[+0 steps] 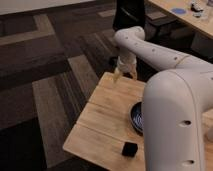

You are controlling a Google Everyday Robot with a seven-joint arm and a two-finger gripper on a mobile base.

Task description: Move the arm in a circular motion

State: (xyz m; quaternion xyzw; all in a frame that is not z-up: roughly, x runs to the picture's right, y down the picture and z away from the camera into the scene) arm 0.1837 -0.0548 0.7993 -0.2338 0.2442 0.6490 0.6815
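The arm (165, 57) is large, glossy and white, with thick rounded segments. It reaches from the lower right across the wooden table (107, 117) to the table's far edge. Its big near segment (175, 120) fills the lower right of the camera view. The gripper (125, 75) points down over the far edge of the table, with two beige fingers (117, 75) spread apart and nothing between them.
A dark blue bowl (135, 118) sits on the table, half hidden behind the arm. A small black block (130, 148) lies near the table's front edge. A black chair (129, 15) and a wooden desk (185, 15) stand behind. Patterned carpet (45, 75) lies to the left.
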